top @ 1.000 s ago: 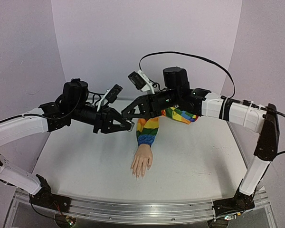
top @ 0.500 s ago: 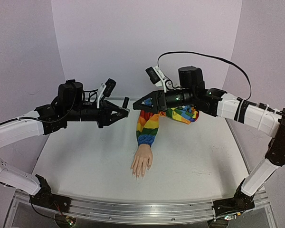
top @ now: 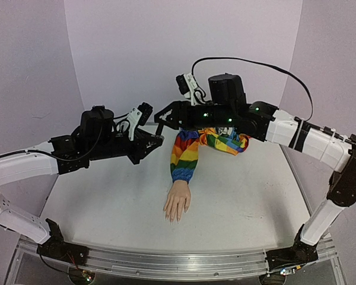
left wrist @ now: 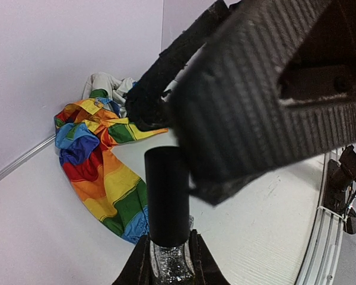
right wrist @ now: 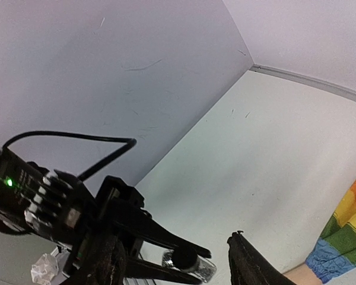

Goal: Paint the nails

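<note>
My left gripper (left wrist: 169,252) is shut on a small glitter bottle (left wrist: 172,266) with a tall black cap (left wrist: 166,196), held in the air at the back left of the table. My right gripper (right wrist: 172,249) is open around the cap (right wrist: 184,259), one finger on each side and neither touching. The top view shows both grippers, left (top: 156,139) and right (top: 161,119), meeting above the rainbow sleeve (top: 186,157). The pale mannequin hand (top: 178,205) lies palm down mid-table, fingers toward me. Its nails are too small to make out.
The sleeve's loose rainbow cloth (top: 225,141) is bunched at the back under the right arm. Purple walls close in the white table (top: 107,208) on three sides. A metal rail (top: 166,261) runs along the near edge.
The right gripper let go and opened, pulled back to the right, then returned left over the bottle's cap. The left gripper lifted the bottle higher and still holds it.
</note>
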Motion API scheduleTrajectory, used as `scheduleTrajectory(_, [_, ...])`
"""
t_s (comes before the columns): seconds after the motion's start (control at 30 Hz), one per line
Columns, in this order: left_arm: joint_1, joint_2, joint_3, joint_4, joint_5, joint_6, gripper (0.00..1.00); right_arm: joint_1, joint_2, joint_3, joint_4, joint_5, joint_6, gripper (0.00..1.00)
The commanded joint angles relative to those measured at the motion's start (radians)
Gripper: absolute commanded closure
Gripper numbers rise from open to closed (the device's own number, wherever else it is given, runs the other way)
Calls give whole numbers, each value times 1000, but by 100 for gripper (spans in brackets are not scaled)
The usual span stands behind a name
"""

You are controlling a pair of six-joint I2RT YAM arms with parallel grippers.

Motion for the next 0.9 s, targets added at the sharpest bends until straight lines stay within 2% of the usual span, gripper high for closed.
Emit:
scheduleTrajectory(0.0, [-10, 5, 56, 50, -58, 16, 100, 24, 62, 84, -15, 73, 48, 45])
scheduleTrajectory(0.17, [-12, -1, 62, 50, -57, 2, 100, 35, 103, 96, -16, 49, 70, 57])
scheduleTrajectory(0.3, [-12, -5, 64, 50, -20, -2, 100, 34, 97, 77, -11, 32, 54, 62])
scheduleTrajectory(0.33, [-13, -6, 65, 50, 5, 0, 100, 31, 91, 73, -8, 16, 40, 67])
scheduleTrajectory(0.43, [-10, -18, 64, 50, 122, 0, 100, 9, 62, 52, 3, -51, -12, 92])
scheduleTrajectory(0.47, [-6, -21, 68, 50, 182, 3, 100, -5, 49, 34, 19, -99, -34, 99])
scheduleTrajectory(0.53, [19, -31, 73, 50, 396, -14, 100, -46, 29, -8, 75, -287, -90, 100])
scheduleTrajectory(0.67, [95, -14, 123, 52, 869, -81, 100, -73, 30, -32, 139, -921, -220, 100])
scheduleTrajectory(0.73, [105, -2, 147, 52, 987, -105, 100, -58, 28, -38, 139, -981, -230, 100])
scheduleTrajectory(0.87, [110, 8, 157, 53, 1017, -112, 100, -37, 25, -59, 139, -987, -250, 100])
